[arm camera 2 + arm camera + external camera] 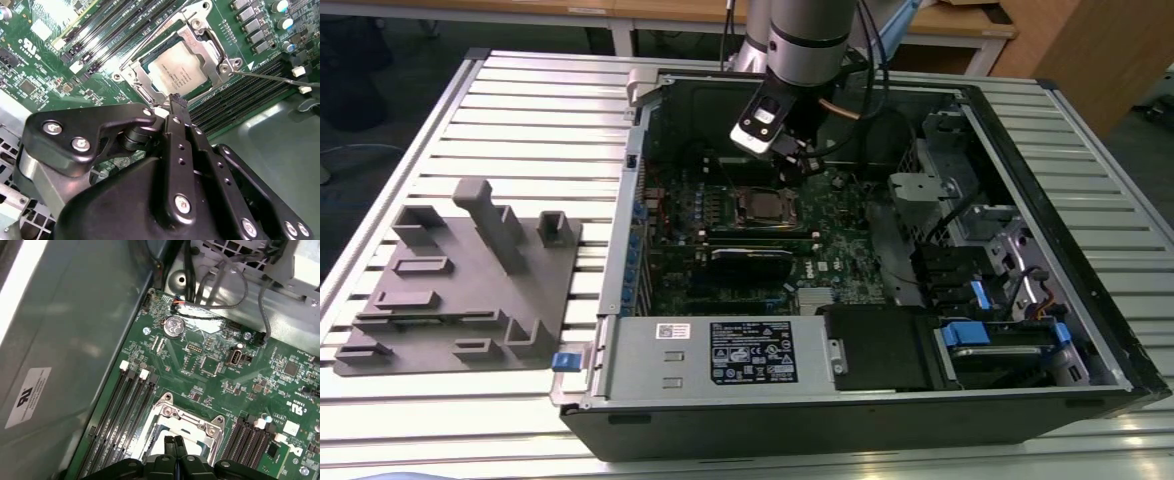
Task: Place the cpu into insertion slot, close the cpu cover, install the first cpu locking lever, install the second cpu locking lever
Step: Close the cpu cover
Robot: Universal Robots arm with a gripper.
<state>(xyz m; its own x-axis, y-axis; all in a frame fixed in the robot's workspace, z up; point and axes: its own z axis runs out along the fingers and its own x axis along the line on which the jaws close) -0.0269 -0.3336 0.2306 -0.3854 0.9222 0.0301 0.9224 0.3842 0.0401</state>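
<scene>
The cpu (176,72), a pale silver square chip, lies in the insertion slot (761,206) on the green motherboard (847,250). The silvery cpu cover (142,80) lies flat around it, framing the chip. A thin metal locking lever (270,79) runs out from one corner of the socket, over the memory slots. My gripper (176,100) hovers just over the edge of the socket, fingers shut together with nothing visible between them. In the first wrist view the gripper (174,441) points down at the cover's frame (190,417). In the exterior view the gripper (790,170) hangs just behind the socket.
The open computer case has tall metal walls (634,200) around the board. Black memory slots (240,97) flank the socket. Cables (225,290) and drive bays (987,330) lie at the exterior view's right. A power supply (720,350) sits in front. A grey fixture block (467,280) stands on the slatted table.
</scene>
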